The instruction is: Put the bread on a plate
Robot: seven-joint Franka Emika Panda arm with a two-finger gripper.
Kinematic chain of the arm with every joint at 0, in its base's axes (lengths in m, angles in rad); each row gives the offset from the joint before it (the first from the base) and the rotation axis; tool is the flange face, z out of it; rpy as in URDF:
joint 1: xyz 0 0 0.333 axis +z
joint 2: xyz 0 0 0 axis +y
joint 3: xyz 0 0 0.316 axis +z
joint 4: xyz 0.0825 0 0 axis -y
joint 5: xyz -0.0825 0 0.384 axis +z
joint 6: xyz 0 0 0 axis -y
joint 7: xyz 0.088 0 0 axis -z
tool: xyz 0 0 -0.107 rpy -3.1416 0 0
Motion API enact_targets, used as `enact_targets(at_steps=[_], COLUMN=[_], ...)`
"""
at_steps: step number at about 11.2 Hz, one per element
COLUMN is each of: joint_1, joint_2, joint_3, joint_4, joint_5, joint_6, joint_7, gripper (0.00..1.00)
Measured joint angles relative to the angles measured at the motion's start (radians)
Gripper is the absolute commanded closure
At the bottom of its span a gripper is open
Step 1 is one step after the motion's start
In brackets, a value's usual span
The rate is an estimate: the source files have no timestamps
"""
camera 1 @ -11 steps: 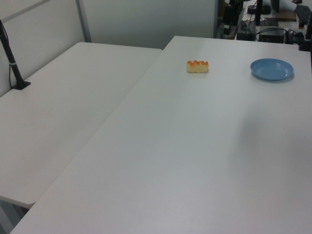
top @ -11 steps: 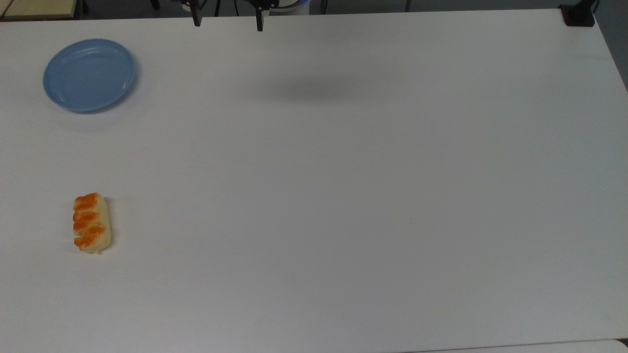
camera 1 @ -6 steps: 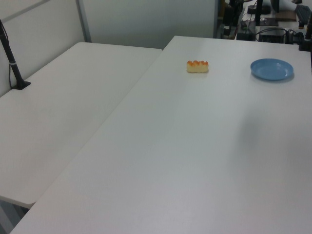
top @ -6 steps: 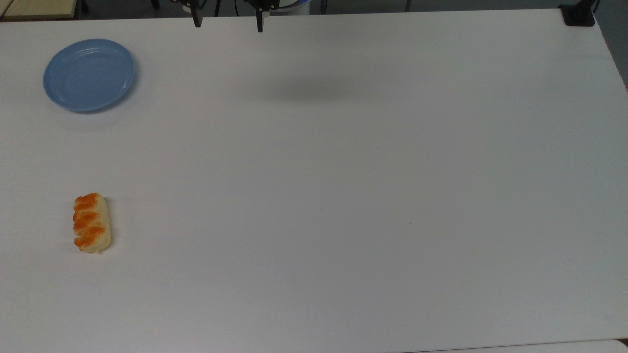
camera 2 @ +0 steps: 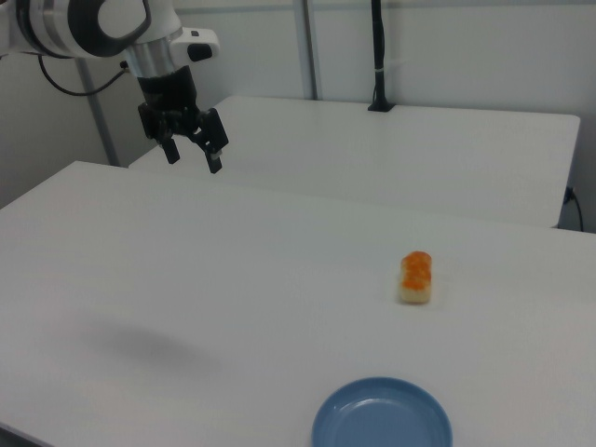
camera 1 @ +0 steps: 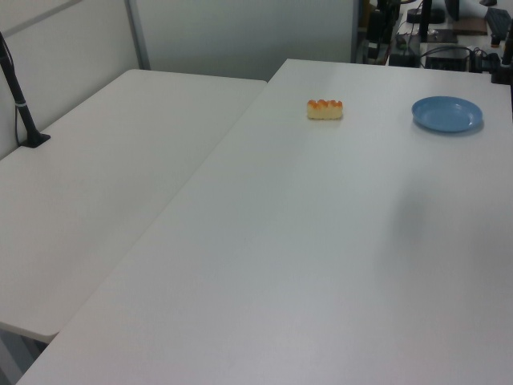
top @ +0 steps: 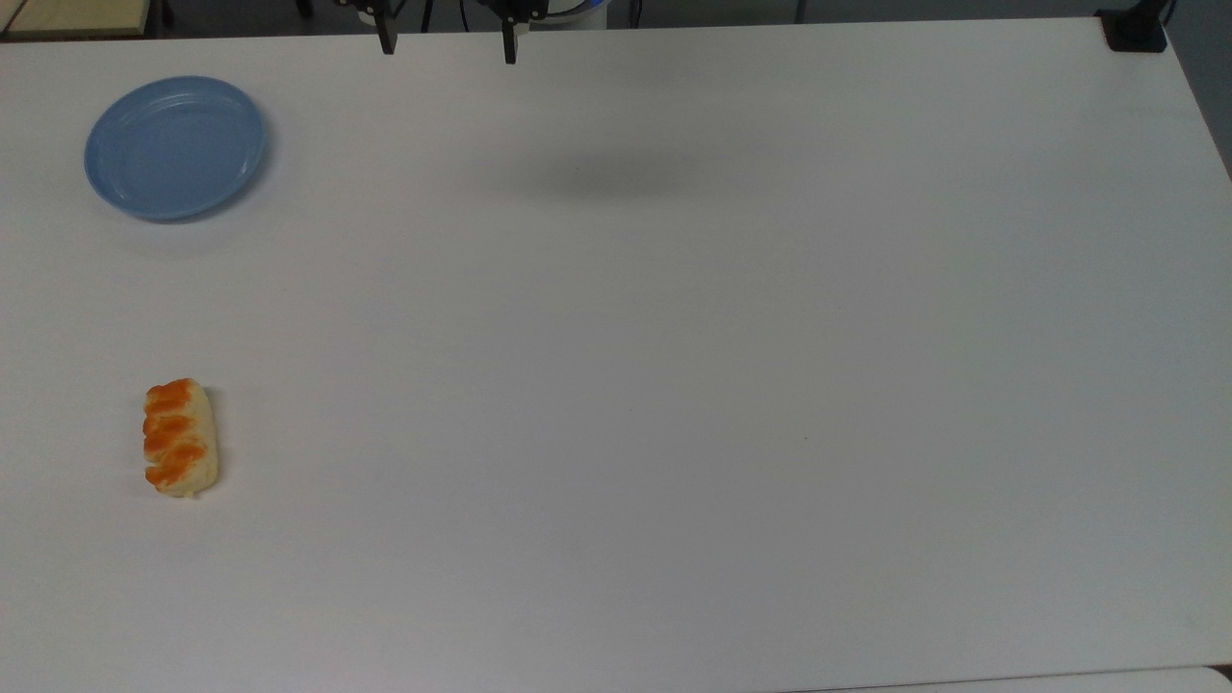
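Top view: the tool (top: 448, 46) hangs at the far edge of the tabletop (top: 674, 385), its two fingers (top: 387, 40) spread wide apart and holding nothing. Bread (top: 180, 437) lies flat on the tabletop near the top view's left edge, long axis running toward the plate (top: 175, 146), which sits empty, well apart from the bread, toward the top view's upper left.

Right view: the tool (camera 2: 192, 155) is high above the tabletop, fingers pointing down and open; the bread (camera 2: 416, 277) lies well to the right view's right of it, and the plate (camera 2: 382, 414) lies nearer the camera.

Left view: bread (camera 1: 325, 109) and plate (camera 1: 447, 114) rest side by side but apart at the far end.

Change over the last second: almost none. The tool's fingers have stayed practically still at the top view's upper edge; bread, plate and the arm's shadow keep their places. By this evidence the task stands at its very start, with the approach to the bread not yet begun. The next move would likely be a long traverse and descent over the bread, fingers straddling its short width.
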Motion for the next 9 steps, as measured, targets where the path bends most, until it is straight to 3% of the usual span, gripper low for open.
enact_targets(at_steps=[9], joint_1=[0.000], joint_2=[0.000], joint_3=[0.000], joint_4=[-0.003], joint_5=[0.000], joint_6=[0.000], joint_7=[-0.020], gripper=[0.00])
